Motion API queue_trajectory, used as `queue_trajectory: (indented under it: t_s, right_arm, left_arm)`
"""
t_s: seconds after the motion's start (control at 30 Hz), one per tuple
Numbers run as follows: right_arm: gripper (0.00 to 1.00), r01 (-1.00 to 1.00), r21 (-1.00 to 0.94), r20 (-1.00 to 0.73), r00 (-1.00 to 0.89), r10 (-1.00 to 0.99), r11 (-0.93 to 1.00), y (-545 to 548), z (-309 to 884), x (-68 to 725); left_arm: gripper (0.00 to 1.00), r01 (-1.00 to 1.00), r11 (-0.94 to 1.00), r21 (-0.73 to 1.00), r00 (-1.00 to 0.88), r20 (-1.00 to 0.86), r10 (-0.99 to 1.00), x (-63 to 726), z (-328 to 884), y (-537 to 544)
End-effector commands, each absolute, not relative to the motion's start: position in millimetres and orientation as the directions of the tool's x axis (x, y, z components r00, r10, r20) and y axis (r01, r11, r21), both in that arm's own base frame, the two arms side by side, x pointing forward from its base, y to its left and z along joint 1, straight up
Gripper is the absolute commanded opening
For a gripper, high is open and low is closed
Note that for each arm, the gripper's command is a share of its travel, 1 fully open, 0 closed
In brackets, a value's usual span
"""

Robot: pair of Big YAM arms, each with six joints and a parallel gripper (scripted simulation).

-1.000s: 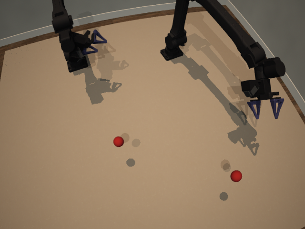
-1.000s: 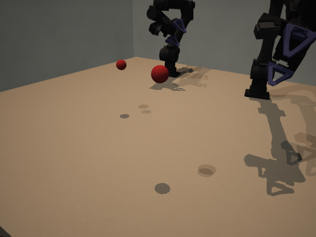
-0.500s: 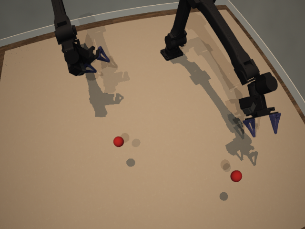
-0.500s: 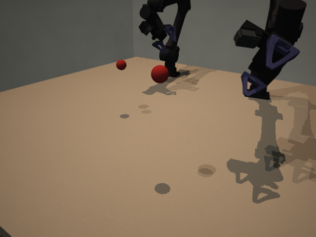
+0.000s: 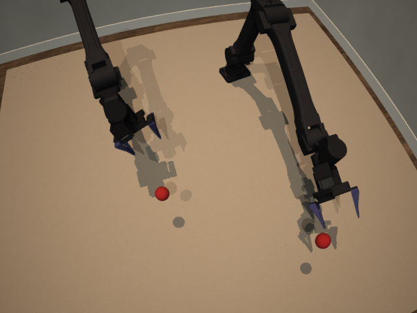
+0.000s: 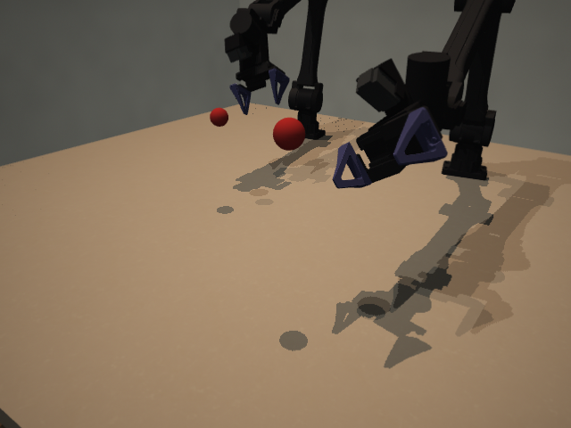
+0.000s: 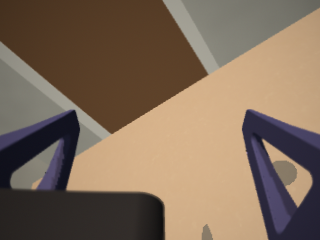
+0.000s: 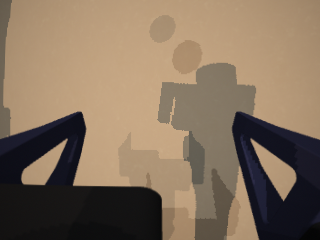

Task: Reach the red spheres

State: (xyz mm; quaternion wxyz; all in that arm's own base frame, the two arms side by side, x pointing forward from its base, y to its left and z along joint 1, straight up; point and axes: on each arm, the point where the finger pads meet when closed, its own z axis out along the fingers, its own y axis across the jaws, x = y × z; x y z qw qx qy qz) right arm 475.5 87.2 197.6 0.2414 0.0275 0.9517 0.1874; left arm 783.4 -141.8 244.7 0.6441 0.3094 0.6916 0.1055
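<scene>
Two red spheres float above the tan table. One sphere hangs just beyond my left gripper, which is open, empty and pointing down and forward, with a gap to the sphere. The other sphere floats in front of my right gripper, which is open, empty and a clear distance short of it. Neither sphere shows in the wrist views, where the left gripper's fingers and the right gripper's fingers stand wide apart.
The table's wood-rimmed edge runs close beside the left arm. The left arm's base stands at the back. Round sphere shadows and arm shadows lie on the table top.
</scene>
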Motion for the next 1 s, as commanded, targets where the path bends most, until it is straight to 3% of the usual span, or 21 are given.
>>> queue_trajectory:
  t_s: [0.0, 0.27, 0.97]
  right_arm:
    - [1.00, -0.167, 0.271, -0.614, -0.789, 0.036, 0.948, 95.6, 230.6, 541.0]
    - [1.00, -0.179, 0.077, -0.716, -0.695, -0.070, 0.981, 87.6, 212.2, 619.2]
    - [1.00, -0.171, 0.002, -0.745, -0.658, -0.113, 0.985, 84.8, 203.8, 647.8]
  left_arm:
    - [1.00, 0.249, 0.901, 0.355, 0.104, -0.935, 0.340, 801.5, 289.8, -174.6]
    - [1.00, 0.251, 0.962, 0.106, 0.160, -0.985, 0.067, 803.7, 285.2, -220.6]
    - [1.00, 0.265, 0.964, 0.002, 0.180, -0.983, -0.047, 802.0, 282.9, -238.3]
